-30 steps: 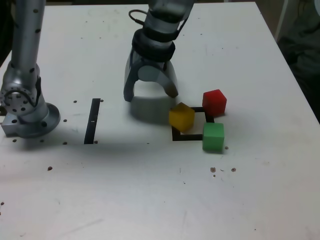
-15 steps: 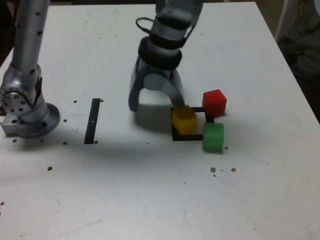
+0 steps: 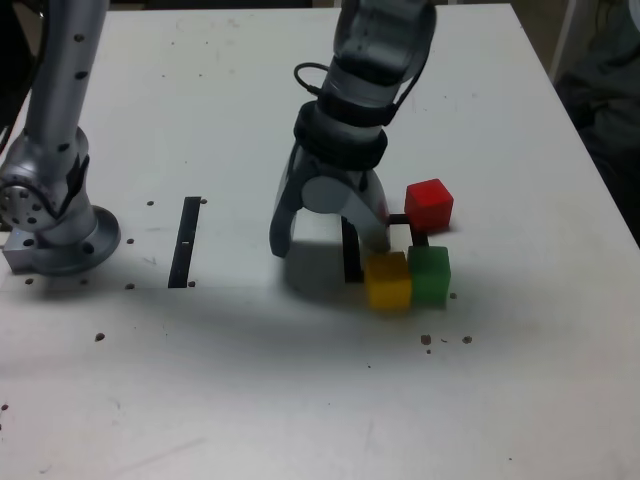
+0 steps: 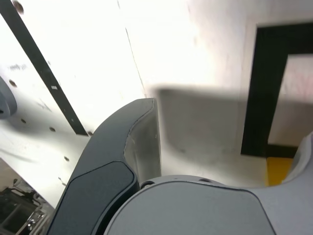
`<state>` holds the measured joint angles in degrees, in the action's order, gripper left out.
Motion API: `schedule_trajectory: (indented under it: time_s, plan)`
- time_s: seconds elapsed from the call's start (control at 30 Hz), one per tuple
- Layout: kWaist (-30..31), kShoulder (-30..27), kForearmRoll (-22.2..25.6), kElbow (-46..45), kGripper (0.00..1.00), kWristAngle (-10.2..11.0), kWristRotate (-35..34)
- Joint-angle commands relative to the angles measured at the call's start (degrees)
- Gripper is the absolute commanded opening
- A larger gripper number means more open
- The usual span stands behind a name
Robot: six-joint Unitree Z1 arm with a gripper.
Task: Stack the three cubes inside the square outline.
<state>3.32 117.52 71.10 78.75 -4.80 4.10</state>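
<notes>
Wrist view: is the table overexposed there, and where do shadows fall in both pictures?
Wrist view: the white table is washed out by glare; a grey shadow lies beside the black square outline. Exterior view: light is even and a little soft; the open hand casts a shadow on the table under it.

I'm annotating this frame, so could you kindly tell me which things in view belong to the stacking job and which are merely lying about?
Belonging to the job:
- red cube
- yellow cube
- green cube
- square outline
- pincer, open

Just lying about:
- straight black strip
- dark specks on the table
</notes>
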Motion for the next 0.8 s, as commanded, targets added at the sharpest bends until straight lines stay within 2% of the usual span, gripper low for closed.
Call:
schedule_trajectory:
  time_s: [0.0, 0.27, 0.47, 0.77]
  plan:
    - [0.8, 1.2, 2.4, 2.4, 1.0, -0.3, -0.5]
    - [2.4, 3.7, 8.3, 10.1, 1.0, -0.7, -1.7]
    - [2.3, 5.1, 9.9, 12.8, 1.0, -1.0, -1.8]
    - [0.8, 6.3, 11.7, 14.9, 0.99, 0.0, -1.9]
